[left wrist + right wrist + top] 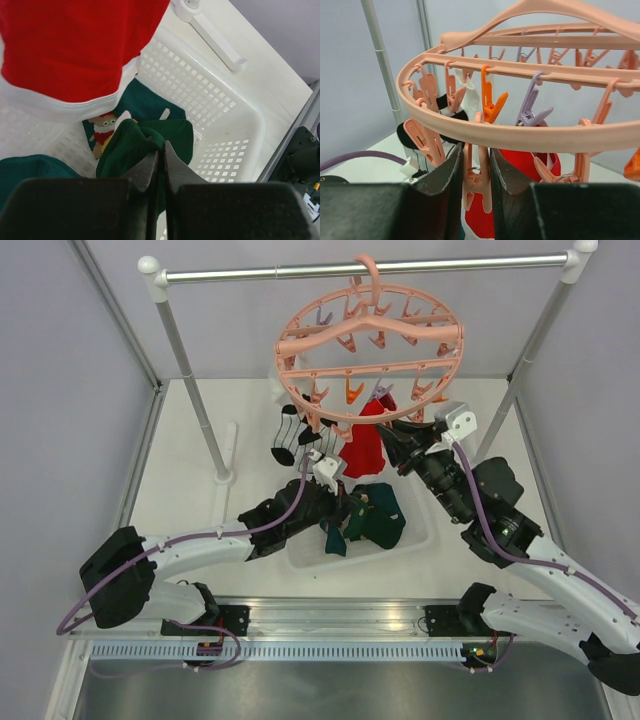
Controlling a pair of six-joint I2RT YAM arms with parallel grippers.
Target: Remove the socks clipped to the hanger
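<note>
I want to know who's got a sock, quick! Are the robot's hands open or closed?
Left gripper: closed, pinching a green sock.
Right gripper: closed on a pink clip of the hanger.

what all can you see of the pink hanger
The hanger is a round salmon-pink plastic ring with cross bars and a top hook that sits over the silver rail. Small pink, orange and purple clips dangle from it. A red sock and striped socks hang clipped beneath. The right gripper pinches one pink clip at the near rim.
</note>
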